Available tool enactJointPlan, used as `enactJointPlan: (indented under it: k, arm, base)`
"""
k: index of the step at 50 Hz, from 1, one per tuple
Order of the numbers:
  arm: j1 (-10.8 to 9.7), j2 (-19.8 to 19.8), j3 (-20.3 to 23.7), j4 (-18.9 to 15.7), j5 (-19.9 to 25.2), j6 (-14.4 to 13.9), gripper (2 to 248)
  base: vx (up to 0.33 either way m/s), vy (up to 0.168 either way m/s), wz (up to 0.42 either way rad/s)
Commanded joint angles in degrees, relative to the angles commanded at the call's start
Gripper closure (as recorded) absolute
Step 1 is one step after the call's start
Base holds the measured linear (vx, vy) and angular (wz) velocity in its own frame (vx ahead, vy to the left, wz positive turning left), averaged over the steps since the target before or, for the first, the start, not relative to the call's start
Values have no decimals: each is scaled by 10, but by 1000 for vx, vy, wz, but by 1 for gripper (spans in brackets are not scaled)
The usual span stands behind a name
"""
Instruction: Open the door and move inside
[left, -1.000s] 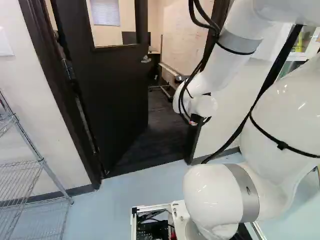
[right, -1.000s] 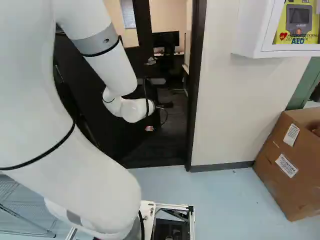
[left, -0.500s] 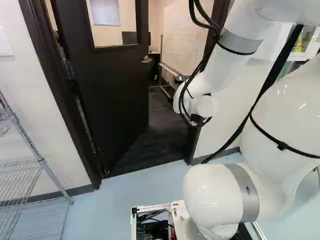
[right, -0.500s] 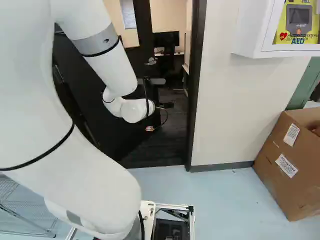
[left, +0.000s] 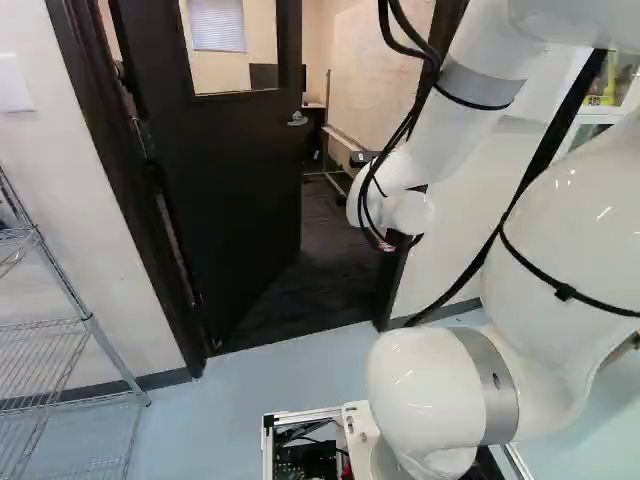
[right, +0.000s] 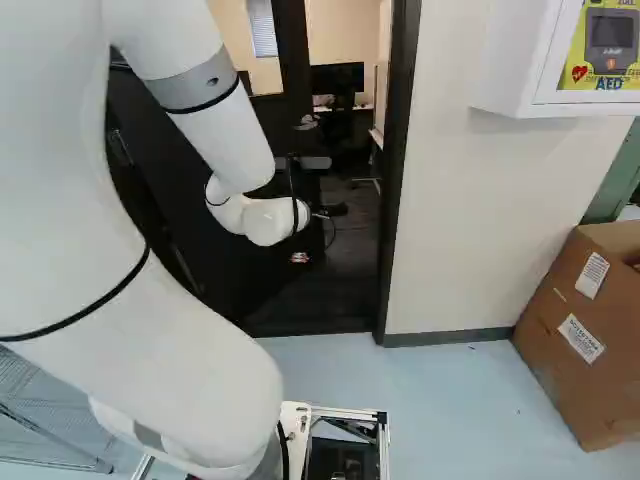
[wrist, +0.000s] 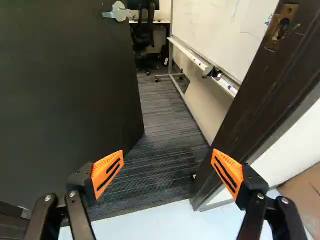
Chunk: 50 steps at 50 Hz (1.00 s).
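Observation:
The gripper (right: 300, 257) is mostly hidden behind the wrist in the right base view, where a small reddish part shows below it. In the wrist view the gripper (wrist: 167, 159) is open, its orange pads wide apart with nothing between them. The dark door (left: 225, 190) stands swung inward, leaving a wide opening on its handle side. Its silver handle (wrist: 119, 11) is beyond the gripper, untouched. The door frame's latch-side post (wrist: 260, 95) rises on the other side of the opening, with a brass strike plate. Dark striped carpet (wrist: 162, 145) shows through the doorway ahead of the fingers.
A wire shelf (left: 75, 330) stands left of the door. Right of the doorway are a white wall cabinet (right: 510, 60) and a cardboard box (right: 570, 340). Inside, a whiteboard (wrist: 220, 30) lines one side, with a desk and chair (wrist: 144, 32) farther back.
The base has turned slightly left, shifting the doorway, shelf, cabinet and box a little rightward in both base views. The arm holds its pose, and the door shows no clear swing against its frame.

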Motion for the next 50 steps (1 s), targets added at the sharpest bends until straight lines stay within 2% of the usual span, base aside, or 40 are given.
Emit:
enactJointPlan:
  k: [34,50]
  arm:
    - [0,0,0,0,0,0,3]
    - [0,0,0,0,0,0,3]
  base:
    - [67,76,347]
    - [79,36,169]
